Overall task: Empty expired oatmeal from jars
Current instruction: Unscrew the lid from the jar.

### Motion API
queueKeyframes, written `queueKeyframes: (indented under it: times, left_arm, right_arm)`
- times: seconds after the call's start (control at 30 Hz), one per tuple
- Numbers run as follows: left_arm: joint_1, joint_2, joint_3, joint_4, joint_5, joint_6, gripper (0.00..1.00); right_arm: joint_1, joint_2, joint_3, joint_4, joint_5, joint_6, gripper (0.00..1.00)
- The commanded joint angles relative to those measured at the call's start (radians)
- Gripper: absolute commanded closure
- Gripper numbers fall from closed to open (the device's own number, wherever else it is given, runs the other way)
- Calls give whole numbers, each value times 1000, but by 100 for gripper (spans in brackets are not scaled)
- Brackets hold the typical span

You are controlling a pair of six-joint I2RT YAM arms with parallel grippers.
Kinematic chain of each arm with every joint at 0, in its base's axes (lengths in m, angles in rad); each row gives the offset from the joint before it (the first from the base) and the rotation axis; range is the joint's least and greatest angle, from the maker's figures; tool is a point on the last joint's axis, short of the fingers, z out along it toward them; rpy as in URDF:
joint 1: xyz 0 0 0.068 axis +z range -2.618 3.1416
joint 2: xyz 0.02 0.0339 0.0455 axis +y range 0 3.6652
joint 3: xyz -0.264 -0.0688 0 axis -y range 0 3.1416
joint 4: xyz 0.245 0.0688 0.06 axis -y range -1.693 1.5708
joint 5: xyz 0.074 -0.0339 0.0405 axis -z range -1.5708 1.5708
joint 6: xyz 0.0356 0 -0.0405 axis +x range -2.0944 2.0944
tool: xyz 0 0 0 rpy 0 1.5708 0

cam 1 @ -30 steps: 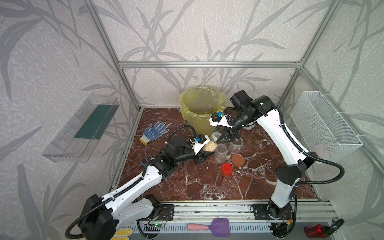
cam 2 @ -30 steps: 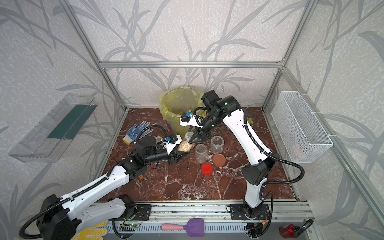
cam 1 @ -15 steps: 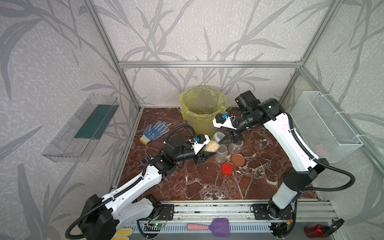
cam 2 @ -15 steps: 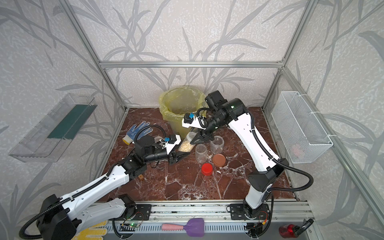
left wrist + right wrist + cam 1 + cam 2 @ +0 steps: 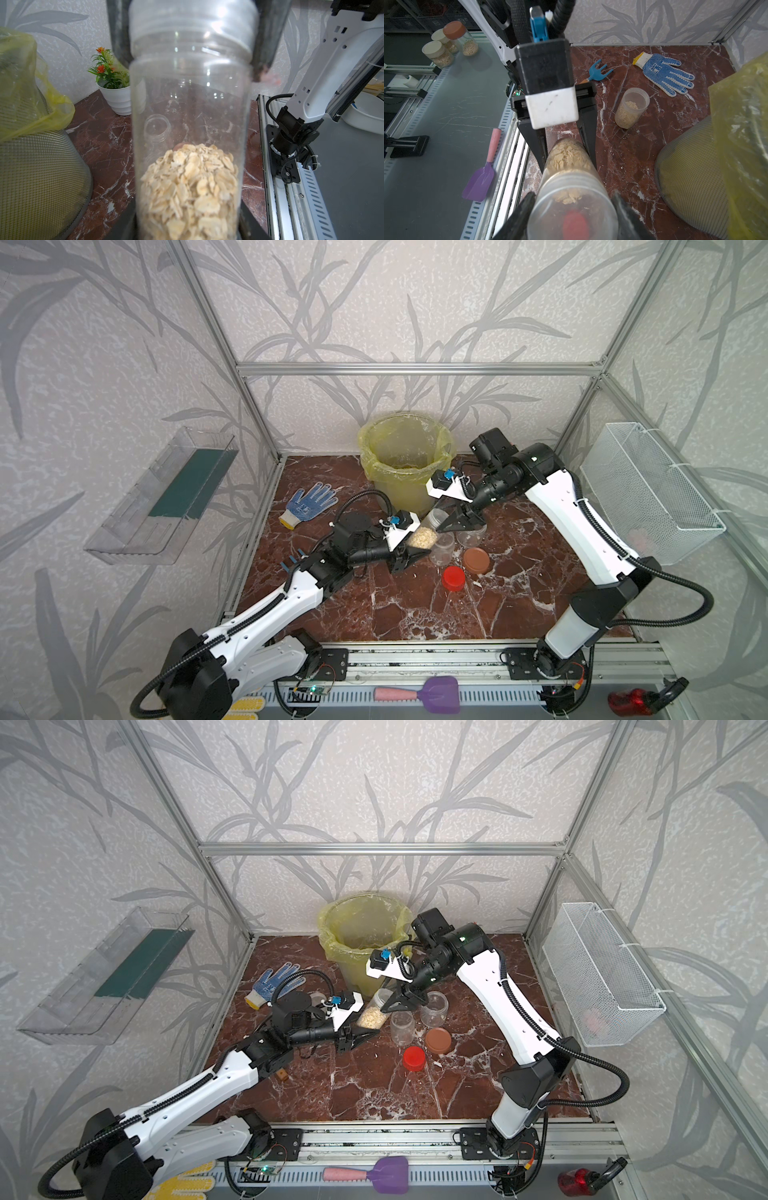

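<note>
A slim clear jar (image 5: pixel 432 527) (image 5: pixel 376 1009) hangs tilted above the floor, its lower half holding oatmeal (image 5: pixel 190 187) (image 5: pixel 423 537). My left gripper (image 5: pixel 415 549) (image 5: pixel 187 228) is shut on the jar's base end. My right gripper (image 5: pixel 446 522) (image 5: pixel 571 218) is shut on its clear lid (image 5: pixel 572 207), and no gap shows beside either finger. Two lidless empty jars (image 5: pixel 442 549) (image 5: pixel 471 533) stand just to the right. A red lid (image 5: pixel 454 578) and a brown lid (image 5: pixel 476 560) lie by them. Behind my left arm stands a wider jar with oatmeal (image 5: pixel 631 108).
A mesh bin with a yellow bag (image 5: pixel 405 460) stands at the back, close behind the held jar. A dotted glove (image 5: pixel 309 504) and a blue hand rake (image 5: pixel 598 71) lie to the left. A white flower pot (image 5: pixel 116 97) sits in the back right corner.
My right arm's elbow has swung to the right while its jaws stayed at the jar's lid. The left arm and the jar have held still.
</note>
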Motion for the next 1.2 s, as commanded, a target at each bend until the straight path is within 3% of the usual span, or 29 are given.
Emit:
queueKeyframes:
  times: [0.0, 0.57, 0.7, 0.93, 1.03, 1.17]
  left_arm:
    - [36, -9, 60, -61, -64, -44, 100]
    - [36, -19, 95, -94, -73, -18, 100]
    - [35, -31, 95, -94, -71, -20, 100]
    - [33, -36, 101, -95, -70, -19, 100]
    - [31, -51, 96, -90, -84, -20, 100]
    - [25, -56, 93, -94, -138, 0, 100]
  right_arm:
    - [-9, -78, -28, 34, -23, 0, 39]
    - [-18, -149, -148, 163, 42, 101, 27]
    - [-38, -178, -190, 225, 64, 148, 19]
    - [-61, -217, -238, 296, 89, 181, 17]
    - [-77, -226, -257, 334, 99, 245, 17]
    - [-80, -223, -220, 332, 143, 456, 17]
